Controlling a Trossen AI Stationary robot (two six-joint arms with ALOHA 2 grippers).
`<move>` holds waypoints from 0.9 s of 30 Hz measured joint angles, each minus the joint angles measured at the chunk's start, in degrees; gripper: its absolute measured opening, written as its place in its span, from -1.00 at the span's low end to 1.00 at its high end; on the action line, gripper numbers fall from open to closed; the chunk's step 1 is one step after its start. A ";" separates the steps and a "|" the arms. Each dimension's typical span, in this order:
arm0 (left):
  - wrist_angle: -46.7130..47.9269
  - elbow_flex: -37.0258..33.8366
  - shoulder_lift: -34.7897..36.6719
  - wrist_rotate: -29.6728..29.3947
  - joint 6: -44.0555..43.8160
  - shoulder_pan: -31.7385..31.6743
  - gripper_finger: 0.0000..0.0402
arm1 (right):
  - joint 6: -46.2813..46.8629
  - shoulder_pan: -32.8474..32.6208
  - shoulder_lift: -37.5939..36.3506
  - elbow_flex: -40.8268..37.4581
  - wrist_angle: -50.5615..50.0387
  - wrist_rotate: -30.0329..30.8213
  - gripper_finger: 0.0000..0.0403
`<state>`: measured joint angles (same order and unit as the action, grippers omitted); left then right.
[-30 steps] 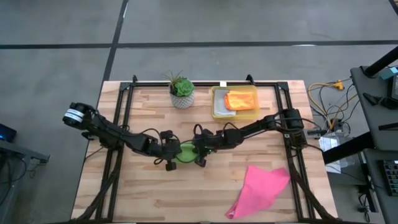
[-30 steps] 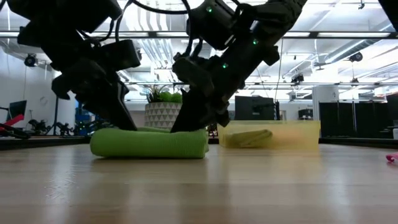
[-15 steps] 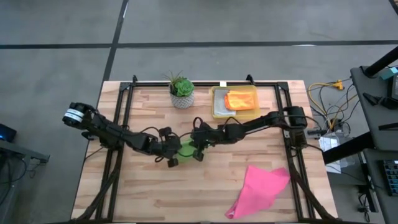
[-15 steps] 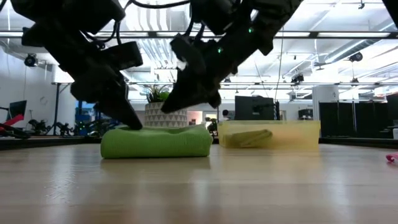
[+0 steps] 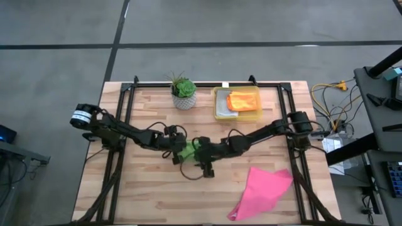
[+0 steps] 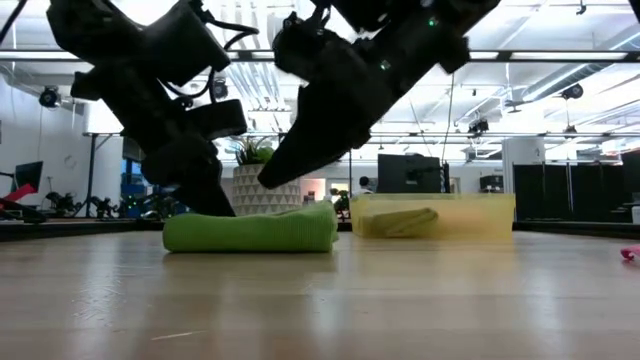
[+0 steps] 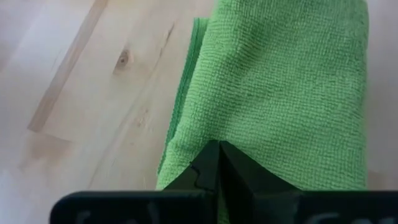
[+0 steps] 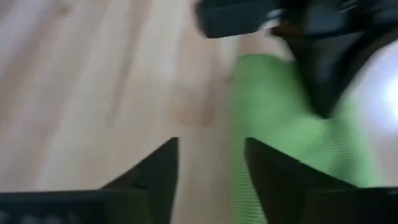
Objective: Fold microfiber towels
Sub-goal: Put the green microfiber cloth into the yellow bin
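High view first: both arms meet at mid-table over the green towel [image 5: 186,150], a compact folded bundle. The left gripper [image 5: 176,146] sits at one end of it, the right gripper [image 5: 204,160] just off the other side.

Left wrist view tells the story on that side: fingers [image 7: 217,168] pinched fully together, tips pressing onto the green towel's top layer right beneath them. Whether any cloth is caught between them, I can't tell. Right wrist view shows the other pair of fingers [image 8: 158,171] spread apart with bare wood between them and the green towel just beside them, untouched. So one clenched and bearing down, one released.

Low view: the bundle lies flat on the wooden table [image 6: 400,300], the left gripper planted on its far end.

Now the risks. If that left gripper lifts with fibres snagged at its tips, the top layer peels up and the fold springs open. If the right gripper swings across low with its fingers spread, one could hook the towel's edge and drag the bundle out of shape. Microfiber grips wood a little, so a sideways shove would likely bunch it.

Elsewhere, the pink towel [image 5: 260,191] lies spread and crumpled, well apart beyond the right gripper, not yet folded. The orange towel [image 5: 242,100] sits in the yellow bin [image 5: 220,108], beside the potted plant [image 5: 183,91].
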<state>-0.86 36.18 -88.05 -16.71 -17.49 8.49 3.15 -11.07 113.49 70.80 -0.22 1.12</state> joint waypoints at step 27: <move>-0.24 -0.40 0.11 4.77 -0.14 -0.57 -1.00 | -24.92 -8.45 19.61 13.88 -7.47 48.36 0.64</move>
<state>-1.10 35.78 -87.94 -11.94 -17.63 7.92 -21.77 -19.52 133.10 84.68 -7.69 49.48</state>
